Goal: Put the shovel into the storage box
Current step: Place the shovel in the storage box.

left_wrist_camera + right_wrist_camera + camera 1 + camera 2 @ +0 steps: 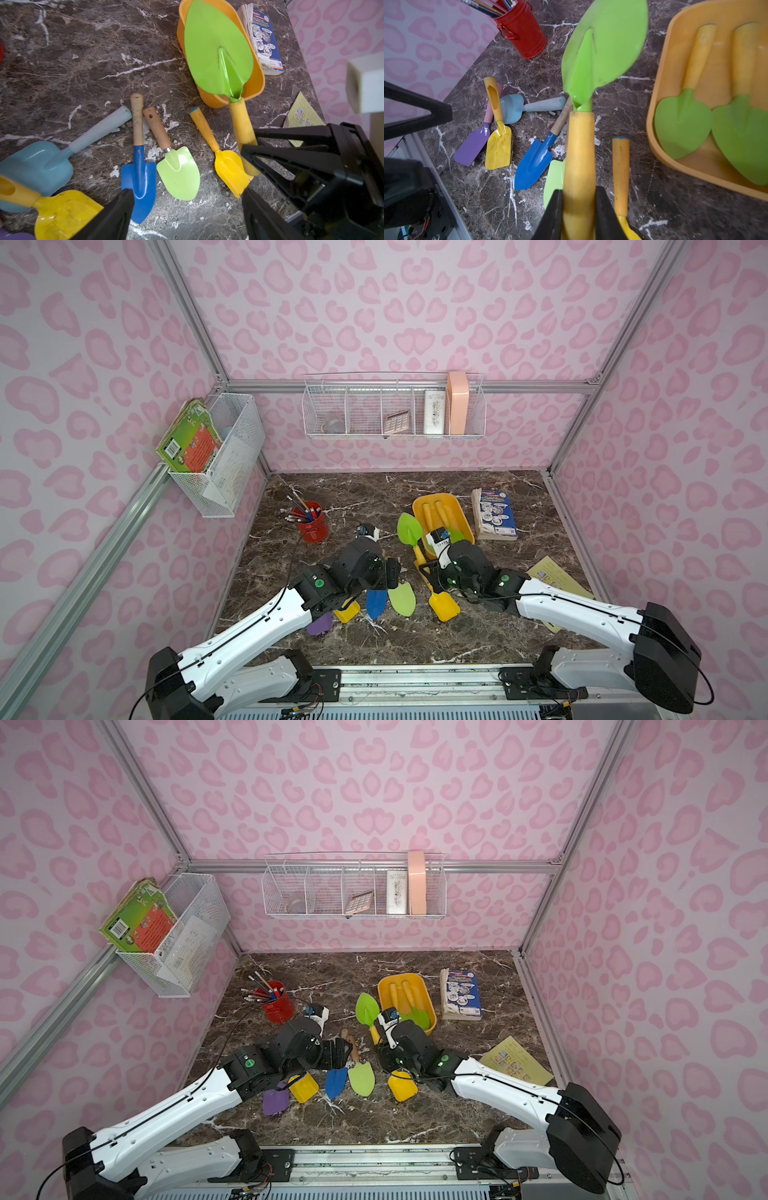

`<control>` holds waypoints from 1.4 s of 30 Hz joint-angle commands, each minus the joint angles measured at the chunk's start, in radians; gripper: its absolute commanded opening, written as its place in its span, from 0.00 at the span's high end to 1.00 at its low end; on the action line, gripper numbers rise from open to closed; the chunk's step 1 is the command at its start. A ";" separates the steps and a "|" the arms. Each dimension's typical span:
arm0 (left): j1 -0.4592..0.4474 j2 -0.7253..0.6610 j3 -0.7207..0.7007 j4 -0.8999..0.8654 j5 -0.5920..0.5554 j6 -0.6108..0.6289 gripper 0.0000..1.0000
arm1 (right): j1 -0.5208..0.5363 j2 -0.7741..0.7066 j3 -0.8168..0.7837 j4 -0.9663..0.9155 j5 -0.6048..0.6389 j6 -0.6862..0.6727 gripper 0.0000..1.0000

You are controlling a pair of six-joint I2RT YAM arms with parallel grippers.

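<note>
Red metal pencil cup [309,524], stuffed with pencils, stands left of centre in both top views on the dark marble-patterned desk [457,639]. Just right of it and lower in the frame, the left gripper [187,192] hangs over a scatter of small toy shovels. Its fingers [118,209] are spread wide with nothing between them.

Below it in the frame lie a purple flat-bladed spade [320,624], a yellow scoop [348,610], a blue trowel with a wooden handle [376,601] and a pale green trowel [402,599]. Further right is a small yellow shovel with an orange handle [444,606]. A light blue plastic scoop [37,166] lies partly under the yellow scoop's handle.

At the centre of the frame the right gripper [579,207] has its fingers [554,212] pinched tight on a large shovel [602,45] with a bright green leaf-shaped blade and a thick yellow handle. They grip it low on that handle. The blade points toward the upper part of the frame and sits just left of the shallow yellow-orange plastic storage box [663,62], outside it. Whether the blade's edge brushes the box's rim I cannot tell from these angles.

Inside the box, two green-bladed shovels [683,124] with yellow handles lie side by side. Right of the box rests a thick blue-covered paperback book [496,512], and lower right, near the desk's edge, a pale yellow leaflet [555,576].
</note>
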State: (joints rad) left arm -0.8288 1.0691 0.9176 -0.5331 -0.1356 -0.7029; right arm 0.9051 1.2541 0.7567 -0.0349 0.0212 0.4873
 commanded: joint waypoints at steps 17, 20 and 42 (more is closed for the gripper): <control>-0.031 0.260 0.105 0.203 0.186 0.002 0.18 | -0.344 0.015 0.106 -0.030 -0.063 -0.127 0.86; -0.039 0.282 0.113 0.200 0.167 -0.003 0.18 | -0.396 0.067 0.121 0.005 -0.089 -0.131 0.86; -0.045 0.226 0.084 0.130 0.082 0.019 0.18 | -0.446 0.429 0.264 0.061 -0.194 -0.187 0.87</control>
State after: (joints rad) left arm -0.8749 1.3056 1.0046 -0.3805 -0.0296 -0.7021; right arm 0.4625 1.6714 1.0164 -0.0193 -0.1551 0.3103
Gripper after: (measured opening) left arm 0.816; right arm 0.232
